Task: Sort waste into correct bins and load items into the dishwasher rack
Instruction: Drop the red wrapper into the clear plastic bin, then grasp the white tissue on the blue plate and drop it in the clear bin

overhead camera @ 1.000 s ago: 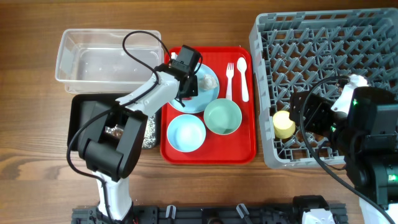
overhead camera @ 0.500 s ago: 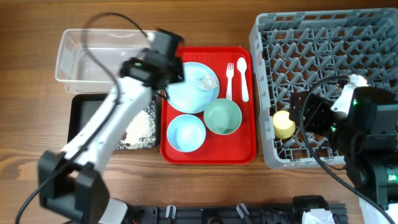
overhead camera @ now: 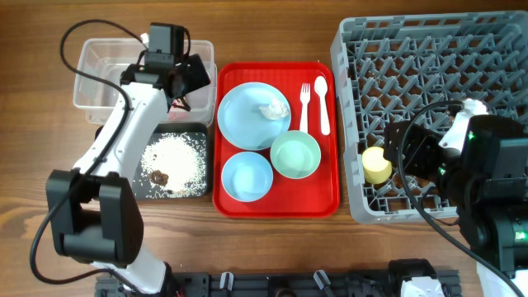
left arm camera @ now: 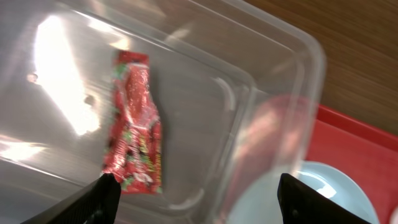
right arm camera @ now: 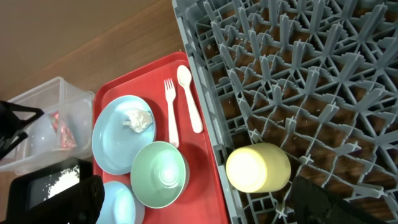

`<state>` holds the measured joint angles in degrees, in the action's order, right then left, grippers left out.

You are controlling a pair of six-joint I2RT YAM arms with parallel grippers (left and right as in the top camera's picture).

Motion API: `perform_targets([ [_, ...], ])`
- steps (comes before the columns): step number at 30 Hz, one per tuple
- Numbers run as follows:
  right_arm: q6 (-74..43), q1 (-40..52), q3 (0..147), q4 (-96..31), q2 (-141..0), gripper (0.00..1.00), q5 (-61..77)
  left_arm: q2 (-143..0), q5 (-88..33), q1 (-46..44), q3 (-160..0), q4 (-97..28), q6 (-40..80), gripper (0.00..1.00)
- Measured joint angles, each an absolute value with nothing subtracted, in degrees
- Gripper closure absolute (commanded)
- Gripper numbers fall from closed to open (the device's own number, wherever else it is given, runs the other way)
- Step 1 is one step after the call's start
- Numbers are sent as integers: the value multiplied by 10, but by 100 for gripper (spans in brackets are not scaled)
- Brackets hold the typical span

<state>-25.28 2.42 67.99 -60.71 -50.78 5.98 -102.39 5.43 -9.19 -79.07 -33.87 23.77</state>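
Red wrapper [left arm camera: 134, 124] lies in the clear tub [left arm camera: 249, 81] under the left gripper [left arm camera: 198, 190] (spread wide, like the right gripper [right arm camera: 205, 202]), which may clip the tub wall on rising.

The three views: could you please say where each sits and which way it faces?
Overhead: above the table, facing straight down; both arms show.
Left wrist: over the clear tub, facing down at the red wrapper; own fingertips show.
Right wrist: over the rack, facing the yellow cup; own fingertips show.
Shared: overhead and right wrist show the cup.
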Motion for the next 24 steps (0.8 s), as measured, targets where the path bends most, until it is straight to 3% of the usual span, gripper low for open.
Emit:
perform_targets([
  [9, -253, 24, 680, -607, -508, 3, 60, -1012, 29, -220, -791, -340, 190, 17],
  [18, -253, 24, 680, -608, -509, 3, 60, -1138, 25, -300, -792, -256, 168, 19],
  [22, -253, 24, 680, -608, -523, 3, 60, -1165, 23, -304, -792, -244, 167, 41],
  [24, -253, 24, 680, -608, -531, 3, 60, -1174, 21, -305, -792, -241, 166, 67],
])
